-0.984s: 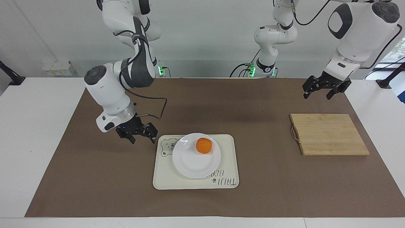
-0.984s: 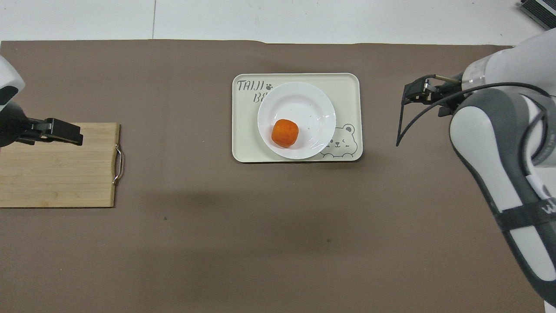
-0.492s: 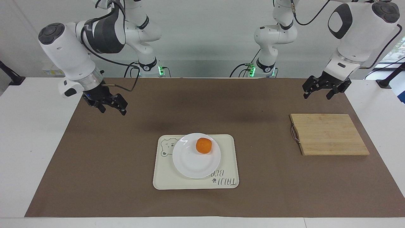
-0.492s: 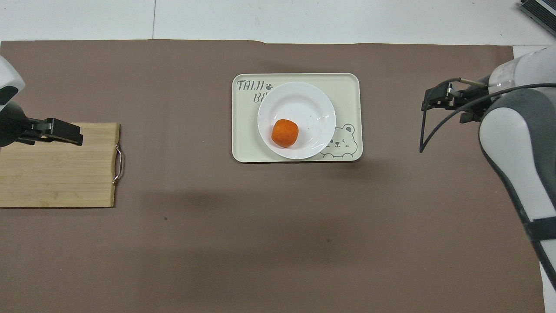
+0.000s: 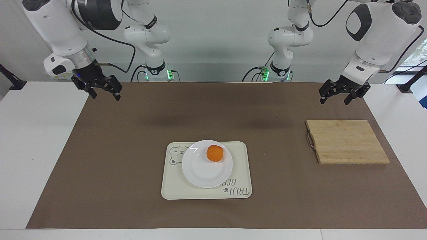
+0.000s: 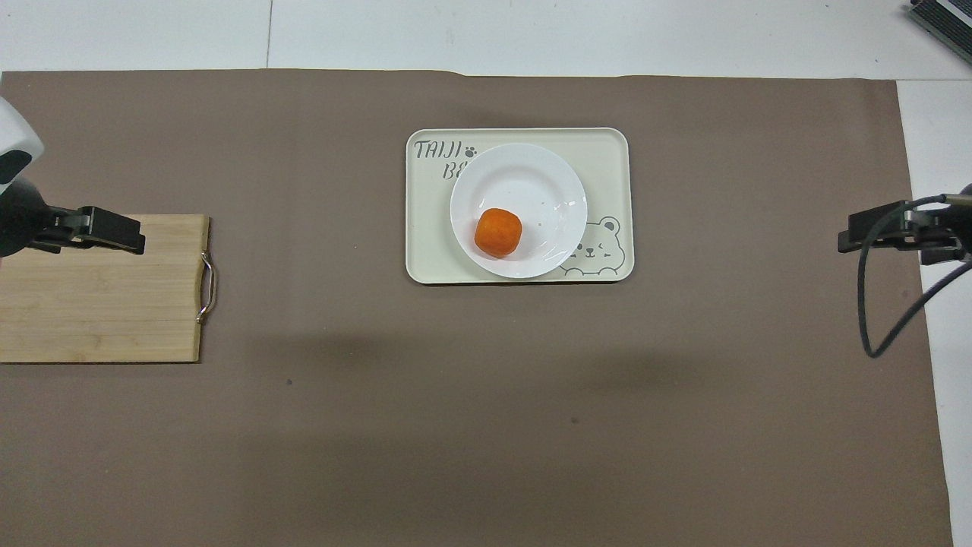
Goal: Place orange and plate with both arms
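I see a plain pale grey wall point(image 5: 213, 40) across the upper frame, a white rectangular table point(image 5: 30, 140) below, and a window sliver point(image 5: 421, 53) at upper right

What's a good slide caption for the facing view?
Orange on plate on tray; both claws raised apart.

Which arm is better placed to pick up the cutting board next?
Left. The left tool hangs by the cutting board; the right tool hangs at the table's other end, the tray between them.
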`<state>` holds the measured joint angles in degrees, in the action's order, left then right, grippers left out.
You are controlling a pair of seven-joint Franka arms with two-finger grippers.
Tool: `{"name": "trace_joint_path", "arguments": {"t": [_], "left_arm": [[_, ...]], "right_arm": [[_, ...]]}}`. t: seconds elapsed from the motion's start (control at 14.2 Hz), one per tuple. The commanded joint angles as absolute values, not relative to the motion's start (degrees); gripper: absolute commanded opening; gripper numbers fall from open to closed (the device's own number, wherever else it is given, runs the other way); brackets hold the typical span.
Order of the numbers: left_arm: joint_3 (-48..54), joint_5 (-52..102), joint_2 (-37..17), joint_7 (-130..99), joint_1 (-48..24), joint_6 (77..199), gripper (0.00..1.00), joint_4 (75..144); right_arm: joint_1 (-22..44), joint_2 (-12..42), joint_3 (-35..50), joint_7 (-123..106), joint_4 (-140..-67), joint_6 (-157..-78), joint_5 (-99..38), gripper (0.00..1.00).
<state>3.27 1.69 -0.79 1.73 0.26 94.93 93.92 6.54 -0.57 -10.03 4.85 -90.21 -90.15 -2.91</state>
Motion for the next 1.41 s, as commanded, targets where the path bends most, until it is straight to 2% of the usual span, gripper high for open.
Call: {"name": "trace_joint_path", "arguments": {"t": [0.0,0.14,0.56,1.34], "left_arm": [[3.4,1.8,-0.6,2.4,0.6,94.2,1.0,93.2],[3.4,1.8,-0.6,2.4,0.6,94.2,1.0,93.2],[3.4,1.8,-0.6,2.5,0.6,94.2,1.0,93.2],[3.4,1.8,-0.6,2.4,0.6,94.2,1.0,93.2]], "right_arm": [[6.9,-0.2,-9.6,4.0,-86.0,-85.8,-0.5,1.0],[9.0,-1.4,-9.4,4.0,-87.1,-87.7,-0.4,1.0],[8.8,-4.2,-9.3,0.3,-92.3,-90.1,-0.3,1.0],[9.1,-4.7,-9.1,0.4,-93.4,-91.1,1.1,1.0]]}}
